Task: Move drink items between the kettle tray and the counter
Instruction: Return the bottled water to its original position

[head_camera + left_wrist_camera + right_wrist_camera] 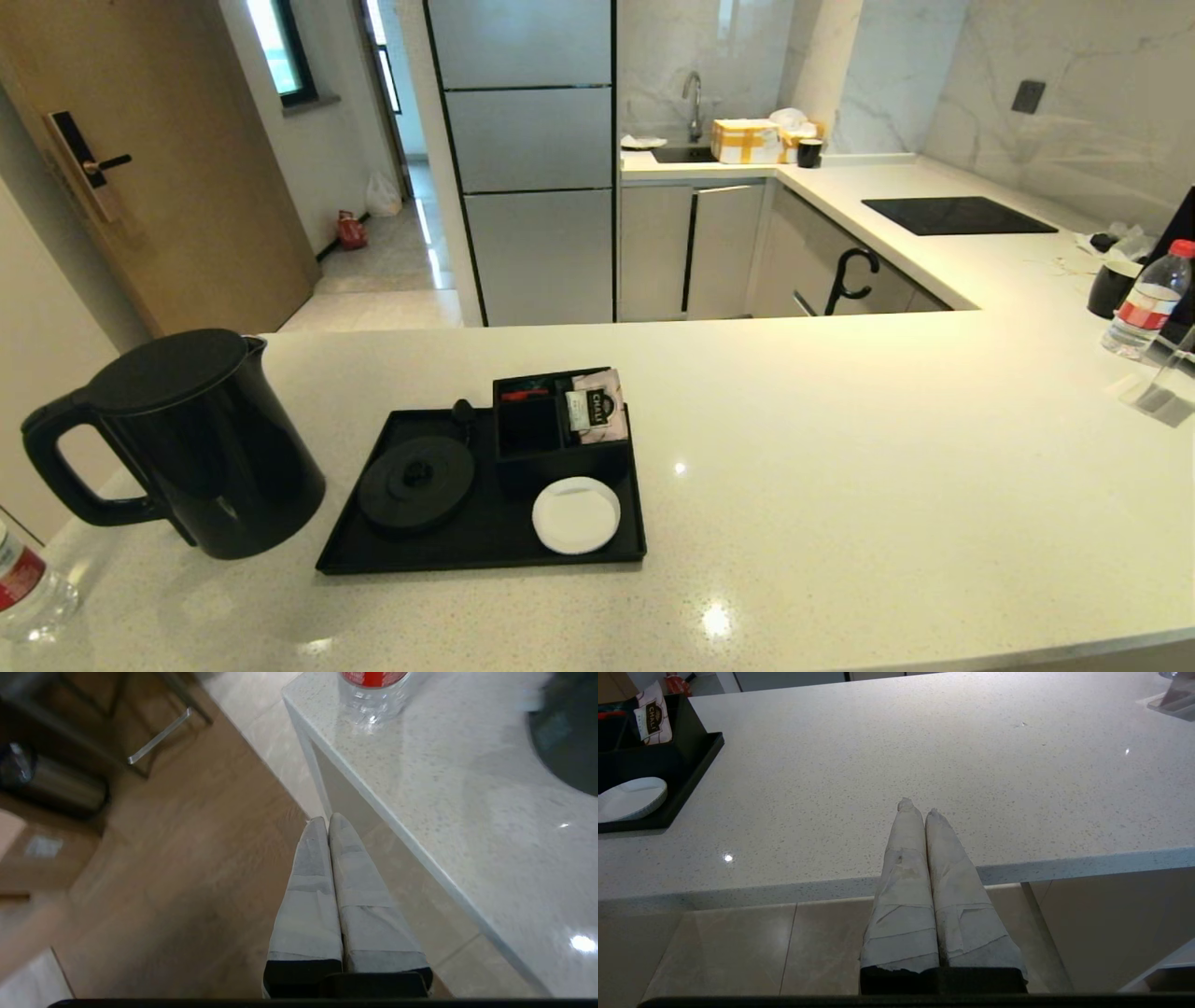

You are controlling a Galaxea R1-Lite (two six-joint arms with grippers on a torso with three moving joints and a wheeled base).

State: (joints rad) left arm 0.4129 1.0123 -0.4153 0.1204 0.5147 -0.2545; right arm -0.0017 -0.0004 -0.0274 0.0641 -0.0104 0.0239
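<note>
The black kettle (201,443) stands on the counter (840,448) just left of the kettle tray (485,551). The tray carries the round kettle base (416,483), a divided black box (541,439) with a tea sachet (597,406) leaning in it, and a white coaster (576,514). One water bottle (23,583) sits at the counter's near-left corner, another (1146,301) far right. My left gripper (327,820) is shut and empty, off the counter's left edge. My right gripper (917,808) is shut and empty at the near counter edge, right of the tray (686,788).
A black glass hob (957,215) lies on the far right wing of the counter. A dark cup (1111,289) and clear items (1162,392) stand by the right bottle. Boxes (745,140) sit beside the sink at the back.
</note>
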